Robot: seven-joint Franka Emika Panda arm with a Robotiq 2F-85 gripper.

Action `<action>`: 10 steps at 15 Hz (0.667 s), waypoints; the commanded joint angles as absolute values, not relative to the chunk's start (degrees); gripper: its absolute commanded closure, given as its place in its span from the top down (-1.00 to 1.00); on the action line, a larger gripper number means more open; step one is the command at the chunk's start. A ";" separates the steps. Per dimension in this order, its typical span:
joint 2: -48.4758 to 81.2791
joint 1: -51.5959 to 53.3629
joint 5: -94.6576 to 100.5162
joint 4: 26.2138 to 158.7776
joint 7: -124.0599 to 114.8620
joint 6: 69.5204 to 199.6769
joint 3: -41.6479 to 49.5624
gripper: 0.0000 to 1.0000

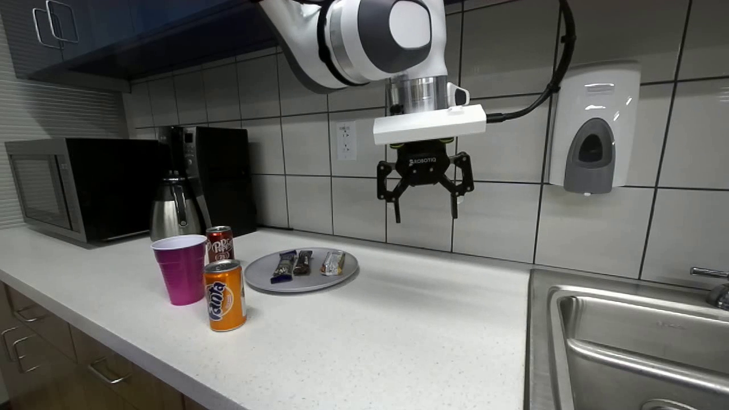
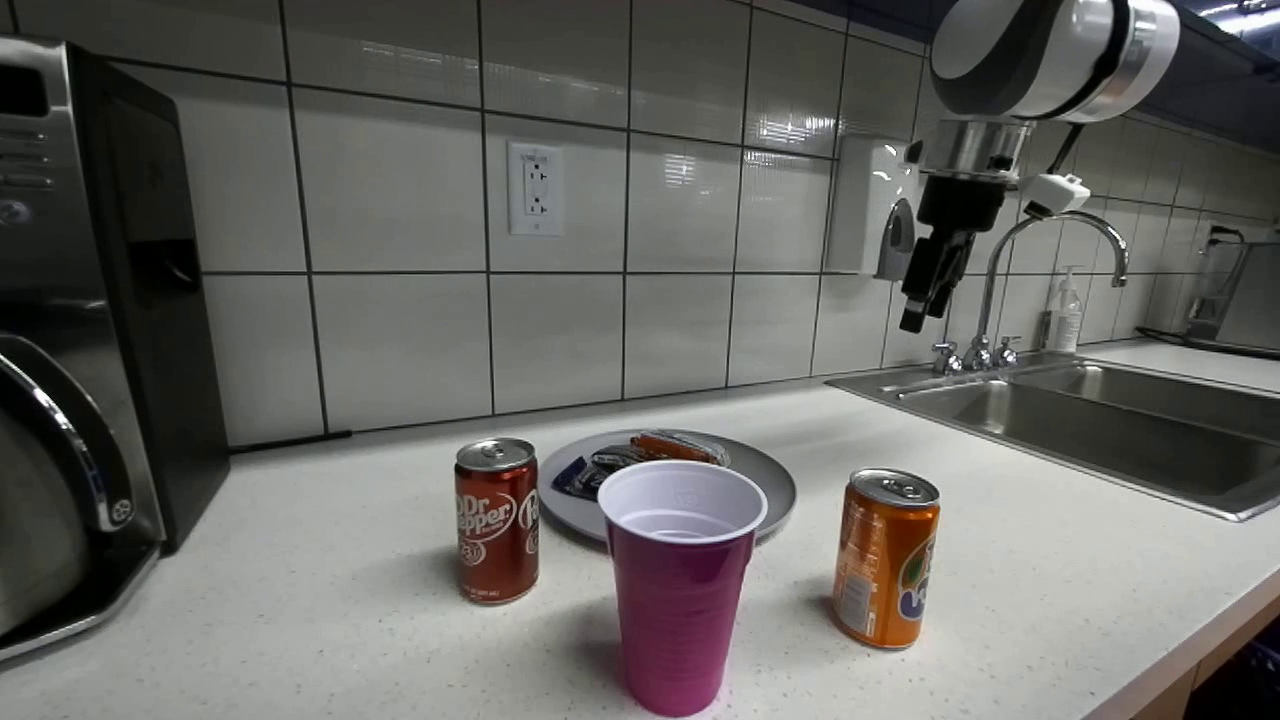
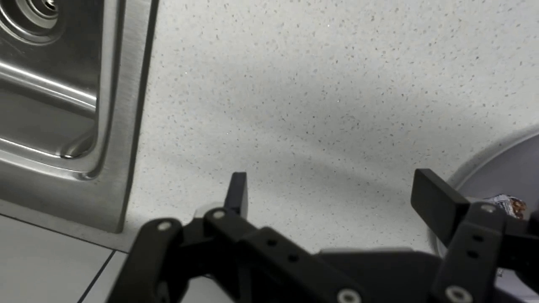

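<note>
Above the speckled white countertop (image 1: 398, 341), between a brushed-steel sink (image 1: 540, 324) and a round, smooth grey plate (image 1: 312, 282), the black gripper (image 1: 426, 218) hangs with its jaws spread wide apart. The plate lies on the countertop, bearing three crinkled, glossy-wrapped bars (image 1: 303, 263). Near it stand a tapered magenta cup (image 1: 181, 276), a cylindrical red Dr Pepper can (image 1: 220, 246) and an orange Fanta can (image 1: 225, 299).

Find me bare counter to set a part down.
Widest: counter between plate and sink, below the open jaws. Smaller: between Dr Pepper can and coffee maker. Crowded: where purple cup, Fanta can and Dr Pepper can cluster beside the plate.
</note>
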State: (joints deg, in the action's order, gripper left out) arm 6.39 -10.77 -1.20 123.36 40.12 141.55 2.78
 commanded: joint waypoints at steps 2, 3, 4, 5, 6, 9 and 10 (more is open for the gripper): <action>1.91 -10.64 -3.13 127.01 43.64 140.82 4.09 1.00; 1.42 -10.60 -3.49 127.30 44.35 140.40 4.30 1.00; 0.79 -10.59 -3.96 127.74 45.20 139.94 4.51 1.00; 0.27 -10.51 -4.25 128.13 45.72 139.64 4.74 1.00; -0.43 -10.46 -4.77 128.49 46.47 139.03 4.96 1.00; 1.71 -9.79 -3.80 127.12 44.55 139.92 5.51 1.00; 1.44 -9.75 -3.85 127.29 44.63 139.79 5.66 1.00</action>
